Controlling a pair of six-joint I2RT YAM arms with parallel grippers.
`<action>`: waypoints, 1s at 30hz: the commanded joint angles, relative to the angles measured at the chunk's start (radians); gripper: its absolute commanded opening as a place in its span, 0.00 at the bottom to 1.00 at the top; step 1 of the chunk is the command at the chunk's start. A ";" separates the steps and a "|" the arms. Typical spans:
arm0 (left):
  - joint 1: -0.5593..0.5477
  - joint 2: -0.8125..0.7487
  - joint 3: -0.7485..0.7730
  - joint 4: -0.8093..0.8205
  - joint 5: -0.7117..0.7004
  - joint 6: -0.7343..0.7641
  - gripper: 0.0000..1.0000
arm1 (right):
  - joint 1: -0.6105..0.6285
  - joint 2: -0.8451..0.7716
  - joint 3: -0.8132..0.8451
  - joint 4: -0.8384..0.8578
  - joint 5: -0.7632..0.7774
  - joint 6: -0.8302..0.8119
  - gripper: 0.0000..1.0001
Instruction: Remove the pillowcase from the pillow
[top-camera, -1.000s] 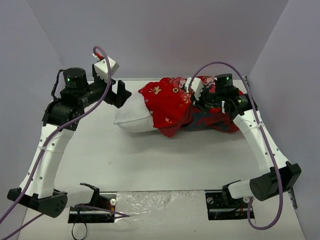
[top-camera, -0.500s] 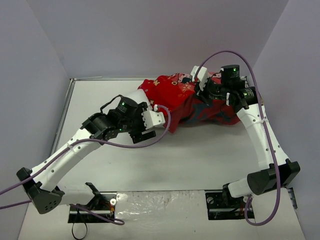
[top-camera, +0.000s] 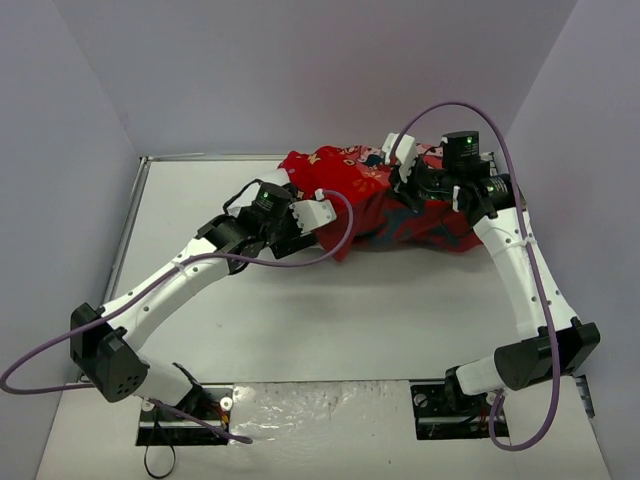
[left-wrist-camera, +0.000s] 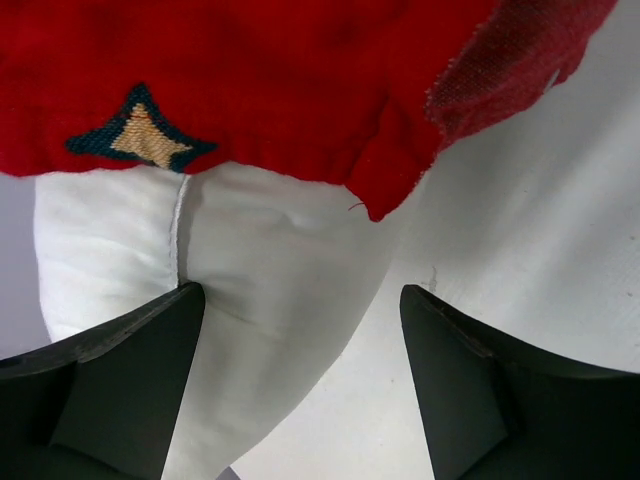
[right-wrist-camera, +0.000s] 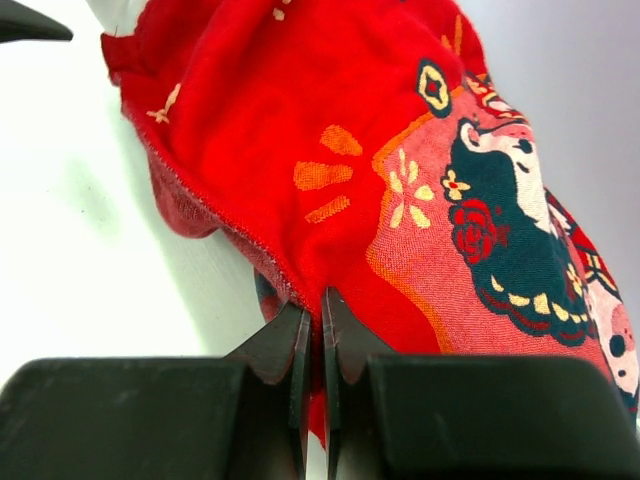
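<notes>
left wrist: left claw (left-wrist-camera: 300, 305) spread at the pillow (left-wrist-camera: 110, 240); right wrist: right claw (right-wrist-camera: 318, 312) clenched on the pillowcase (right-wrist-camera: 330, 150).

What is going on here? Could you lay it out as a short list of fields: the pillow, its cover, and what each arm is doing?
Setting: two robot arms over a white table
Pillow: white, one end bare beyond the hem of the pillowcase
Cover: red, printed, on the rest of the pillow
Left gripper: open, one finger in front of the bare pillow end, the other beside it
Right gripper: shut, pinching a fold of the pillowcase
Progress: cover not yet off
</notes>
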 joint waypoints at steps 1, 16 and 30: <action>0.010 0.001 0.054 0.095 -0.081 0.019 0.78 | -0.014 -0.056 0.002 0.060 -0.062 0.006 0.00; 0.048 -0.061 0.045 0.071 0.023 0.062 0.81 | -0.017 -0.053 -0.006 0.059 -0.077 0.013 0.00; 0.154 0.048 0.033 0.038 0.115 -0.027 0.75 | -0.017 -0.047 0.027 0.059 -0.097 0.039 0.00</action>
